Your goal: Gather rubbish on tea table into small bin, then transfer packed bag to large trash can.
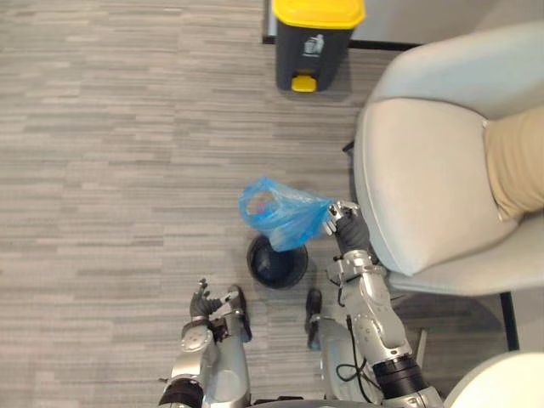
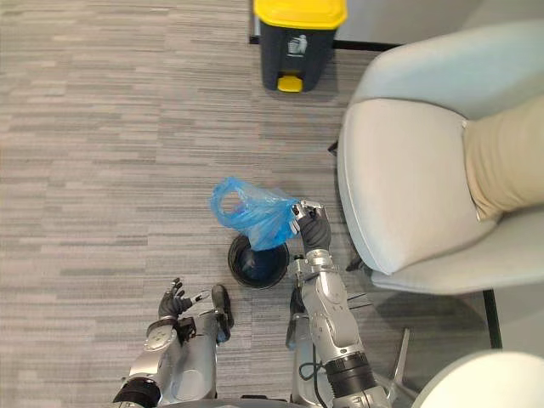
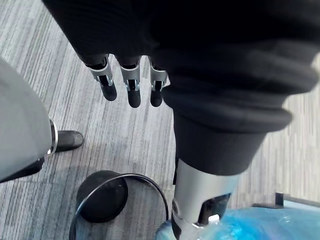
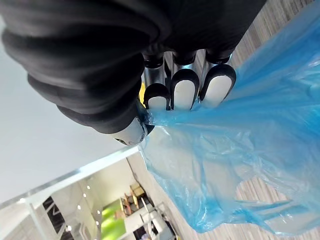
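Right hand (image 1: pixel 350 228) clenched on the neck of a blue plastic bag (image 1: pixel 276 212).
The bag hangs over the small black bin (image 1: pixel 277 263) on the carpet (image 1: pixel 127 170), apparently clear of its rim; left hand (image 1: pixel 202 299) hangs low, fingers straight; the yellow-lidded trash can (image 1: pixel 316 42) stands well beyond, beside a grey armchair (image 1: pixel 425 170).

The blue bag (image 1: pixel 280 212) is thin, see-through plastic film, crinkled and shiny where it bunches. The small bin (image 1: pixel 277 265) looks like smooth dark plastic with a slight gloss. The large trash can (image 1: pixel 316 51) has a matt grey plastic body and a glossier yellow lid (image 1: pixel 318 12); the floor (image 1: pixel 110 127) is flat, matt, streaky grey carpet, and the armchair (image 1: pixel 425 170) has a smooth pale covering.
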